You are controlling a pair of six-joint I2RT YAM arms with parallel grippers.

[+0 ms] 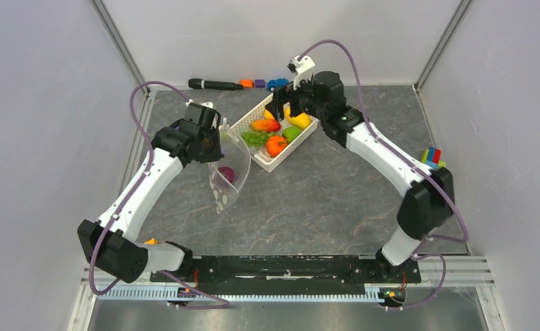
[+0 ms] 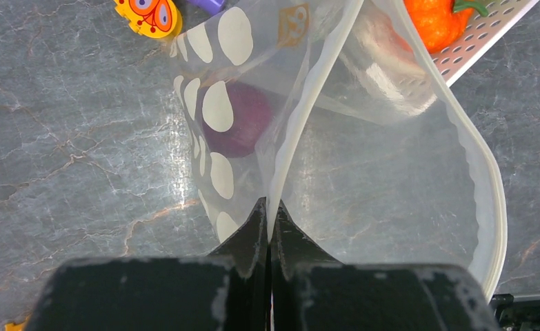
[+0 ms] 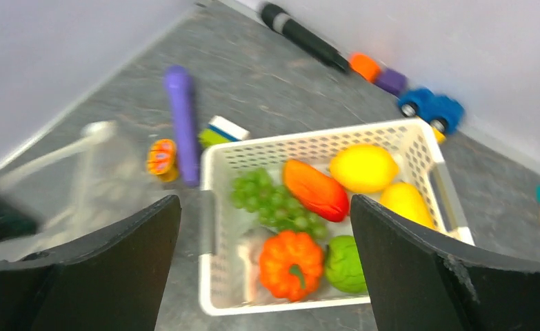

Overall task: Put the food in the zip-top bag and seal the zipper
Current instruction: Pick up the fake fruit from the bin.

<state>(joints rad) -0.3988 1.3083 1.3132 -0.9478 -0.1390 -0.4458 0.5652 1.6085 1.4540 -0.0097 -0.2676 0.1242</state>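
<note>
The left gripper (image 2: 268, 219) is clamped on the zipper (image 2: 307, 103) edge of the zip-top bag (image 2: 398, 179). The bag gapes open just ahead of it, with a purple piece (image 2: 239, 121) inside. The right gripper (image 3: 263, 207) hovers spread wide above the white basket (image 3: 208, 207), with the food (image 3: 291, 265) lying directly beneath its fingers.

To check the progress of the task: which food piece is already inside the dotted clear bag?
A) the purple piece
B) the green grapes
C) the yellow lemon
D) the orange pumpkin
A: the purple piece shows through the zip-top bag, which the left fingers pinch at its edge, while the pumpkin, the grapes and the lemon lie in the white basket.
</note>
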